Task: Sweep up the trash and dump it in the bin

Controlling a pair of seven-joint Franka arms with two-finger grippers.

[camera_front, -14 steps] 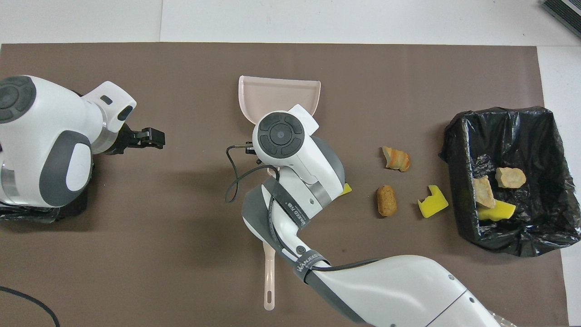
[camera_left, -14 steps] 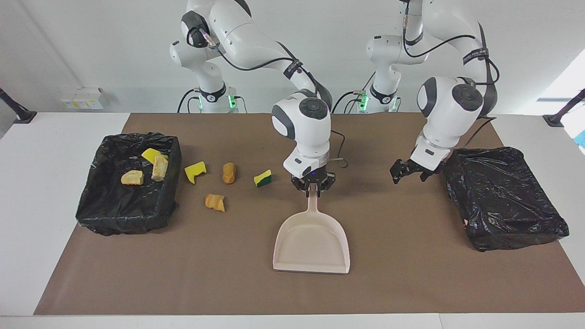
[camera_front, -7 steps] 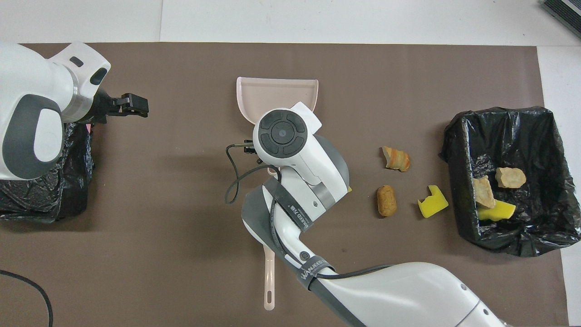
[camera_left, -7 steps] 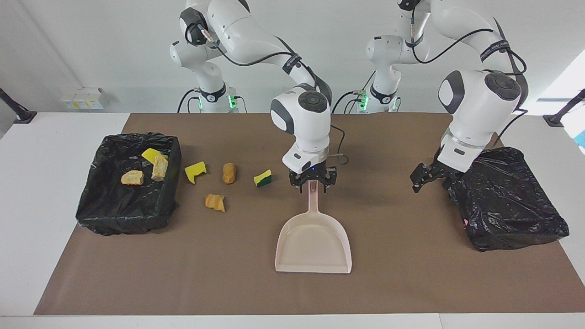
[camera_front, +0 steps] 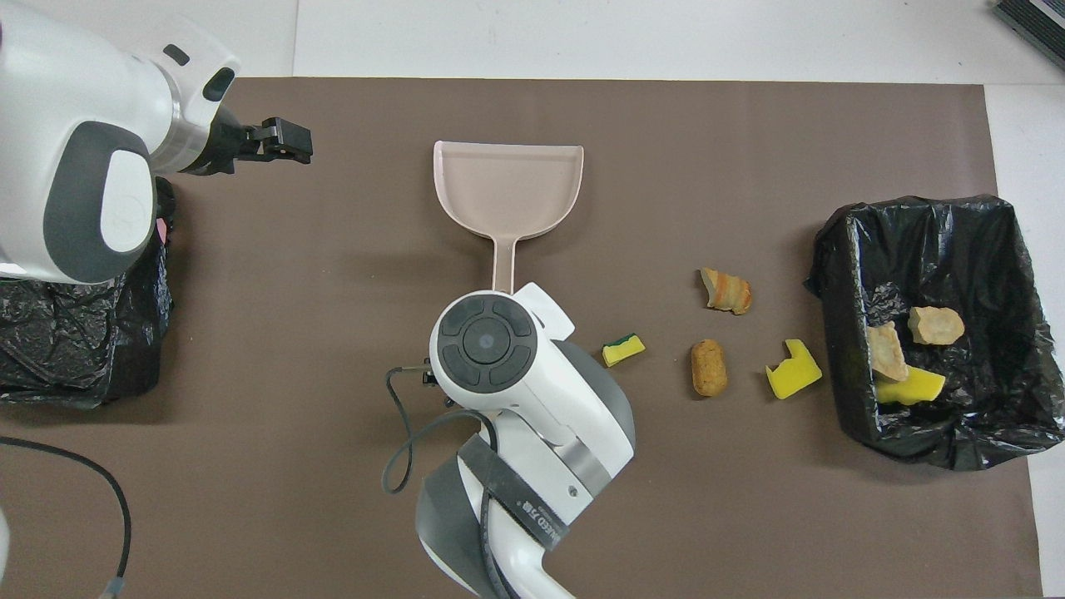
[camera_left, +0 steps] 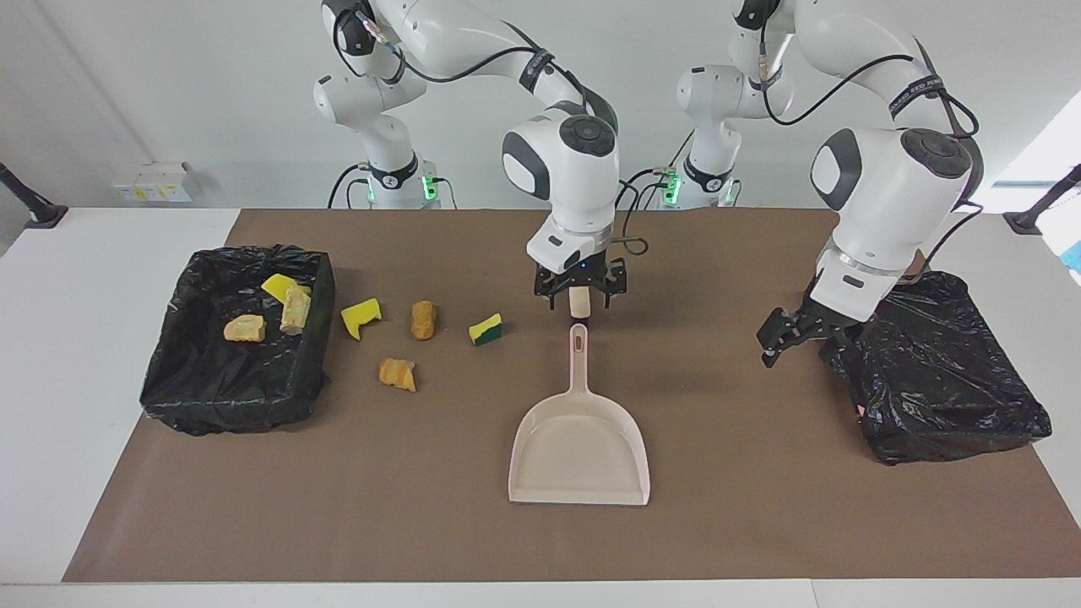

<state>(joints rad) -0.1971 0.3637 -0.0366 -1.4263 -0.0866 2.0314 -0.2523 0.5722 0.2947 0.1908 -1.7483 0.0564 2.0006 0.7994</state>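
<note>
1. At mid-counter in the facing view, the right gripper [camera_left: 579, 302] hangs just over the handle tip of the dustpan [camera_left: 579, 447] and is not touching it. Its jaws are spread and grip nothing. A pale stub shows between them, with gaps on both sides; can't tell what it is.
2. The dustpan lies flat on the counter [camera_left: 760, 523] with its mouth pointing away from the robots.
3. The left gripper [camera_left: 775, 338] is moving over the counter beside the second bag-lined bin [camera_left: 937, 371] at the left arm's end. Its jaws are spread and empty.
4. Three pieces of trash are already in the bin [camera_left: 169, 338] at the right arm's end.
5. Four pieces lie loose between that bin and the dustpan: yellow sponge bit [camera_left: 361, 317], brown chunk [camera_left: 423, 320], orange crust [camera_left: 397, 372] and yellow-green sponge [camera_left: 486, 329].
6. Overhead view:
   - The wrist hides the right gripper's jaws.
   - The dustpan [camera_front: 507, 187] lies farther from the robots than all four scraps.
   - The yellow-green sponge [camera_front: 624, 349] is the scrap nearest the handle.
   - No brush is visible.
7. Judgement: the sweep is about half done.
8. For the next step, regrip low on the handle and turn the mouth toward the scraps. Keep the lip flat on the counter.
9. Push with short, slow strokes, because sponge will bounce. Take the sponge nearest the handle first.
10. Tip only once the dustpan is well over the bin's rim.
</note>
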